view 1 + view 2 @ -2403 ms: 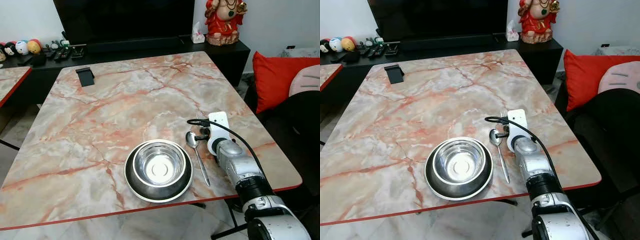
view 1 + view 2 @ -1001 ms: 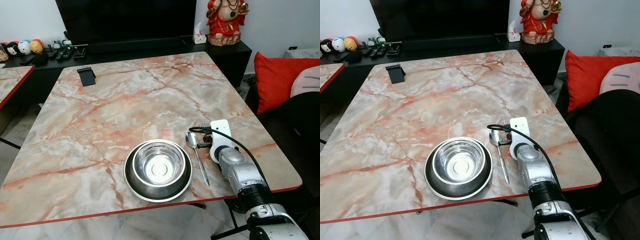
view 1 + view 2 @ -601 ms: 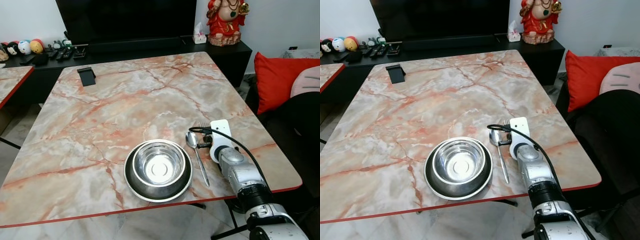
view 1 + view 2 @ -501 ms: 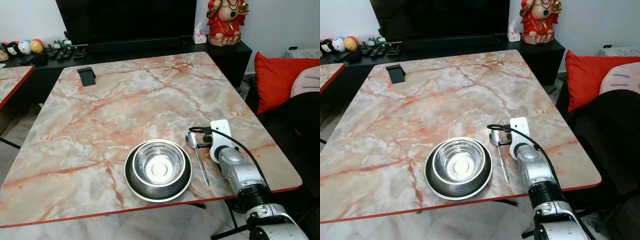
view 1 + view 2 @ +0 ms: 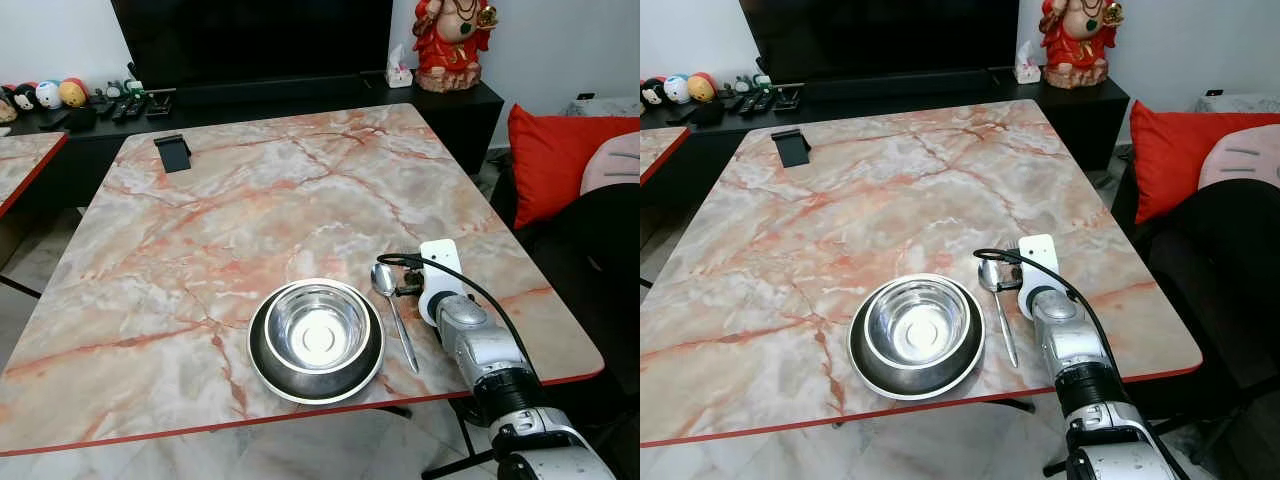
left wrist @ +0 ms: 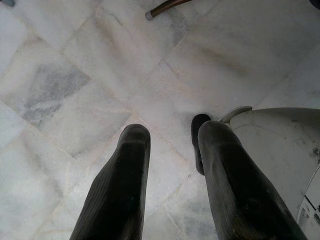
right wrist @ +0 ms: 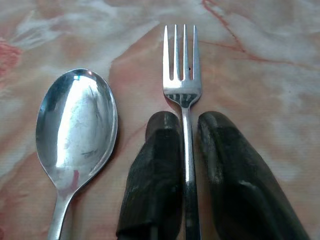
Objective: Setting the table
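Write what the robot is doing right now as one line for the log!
right pincer around fork | fork on table, beside spoon | bowl on plate | left pincer open, idle

A marble table [image 5: 250, 200] carries a bowl-topped plate [image 5: 262, 358], spoon [image 5: 393, 305], fork [image 7: 183, 75] and black stand [image 5: 172, 152]

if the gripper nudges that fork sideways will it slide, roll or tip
Most likely slide. The fork looks like polished metal lying flat on the glossy marble table, so grip seems low. Its flat shape makes rolling or tipping unlikely. With the right gripper's fingers either side of the thin handle, it could pivot and touch the spoon alongside.
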`<state>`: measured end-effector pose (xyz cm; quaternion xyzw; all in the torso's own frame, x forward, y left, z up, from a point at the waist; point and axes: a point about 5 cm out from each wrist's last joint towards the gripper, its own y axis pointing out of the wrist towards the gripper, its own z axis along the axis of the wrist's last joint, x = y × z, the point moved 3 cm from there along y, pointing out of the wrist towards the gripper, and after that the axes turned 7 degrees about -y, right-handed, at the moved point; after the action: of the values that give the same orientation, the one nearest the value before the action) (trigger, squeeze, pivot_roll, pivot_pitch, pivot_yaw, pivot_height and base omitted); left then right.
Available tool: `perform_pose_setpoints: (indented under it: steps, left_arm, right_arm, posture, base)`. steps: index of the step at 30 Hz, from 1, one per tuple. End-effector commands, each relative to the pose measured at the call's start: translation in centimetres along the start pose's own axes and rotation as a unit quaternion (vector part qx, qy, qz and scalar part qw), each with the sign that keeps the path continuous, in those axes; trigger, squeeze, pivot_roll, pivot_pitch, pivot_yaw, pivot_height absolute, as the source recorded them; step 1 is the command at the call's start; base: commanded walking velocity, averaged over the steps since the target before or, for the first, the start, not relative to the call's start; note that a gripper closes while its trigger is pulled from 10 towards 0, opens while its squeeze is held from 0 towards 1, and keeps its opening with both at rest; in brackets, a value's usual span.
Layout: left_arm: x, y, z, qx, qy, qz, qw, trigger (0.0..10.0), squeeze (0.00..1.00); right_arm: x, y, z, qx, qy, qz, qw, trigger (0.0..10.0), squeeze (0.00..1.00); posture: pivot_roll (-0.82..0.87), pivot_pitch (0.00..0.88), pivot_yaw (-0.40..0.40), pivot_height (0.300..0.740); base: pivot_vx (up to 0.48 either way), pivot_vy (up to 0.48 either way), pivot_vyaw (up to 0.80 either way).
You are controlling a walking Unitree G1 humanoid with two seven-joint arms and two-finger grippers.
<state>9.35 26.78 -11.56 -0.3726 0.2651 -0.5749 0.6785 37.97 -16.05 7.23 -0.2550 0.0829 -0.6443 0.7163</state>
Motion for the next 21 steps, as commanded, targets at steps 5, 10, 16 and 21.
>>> perform_pose_setpoints:
  steps: [5, 10, 16, 21]
  left_arm:
    - [-0.72, -0.28, -0.30, -0.010, 0.002, 0.010, 1.000, 10.0, 0.00]
    - [-0.72, -0.28, -0.31, -0.010, 0.002, 0.010, 1.000, 10.0, 0.00]
    - [-0.72, -0.28, -0.30, -0.009, 0.001, 0.010, 1.000, 10.0, 0.00]
    - [-0.70, -0.27, -0.28, -0.009, 0.001, 0.010, 1.000, 10.0, 0.00]
  right_arm:
    - [-0.68, -0.02, 0.41, 0.004, 0.000, 0.009, 1.000, 10.0, 0.82]
    - [-0.62, -0.03, 0.42, 0.005, 0.000, 0.007, 1.000, 10.0, 0.13]
    - [-0.54, -0.07, 0.73, 0.010, -0.002, 0.004, 1.000, 10.0, 0.00]
    - [-0.37, -0.14, 1.21, 0.019, 0.002, 0.001, 1.000, 10.0, 0.00]
  posture:
    - [-0.09, 0.000, 0.084, 0.740]
    - [-0.09, 0.000, 0.084, 0.740]
    - [-0.09, 0.000, 0.084, 0.740]
    - [-0.09, 0.000, 0.084, 0.740]
  base:
    - [0.000, 0.000, 0.00]
    - [0.000, 0.000, 0.00]
    - [0.000, 0.000, 0.00]
    - [0.000, 0.000, 0.00]
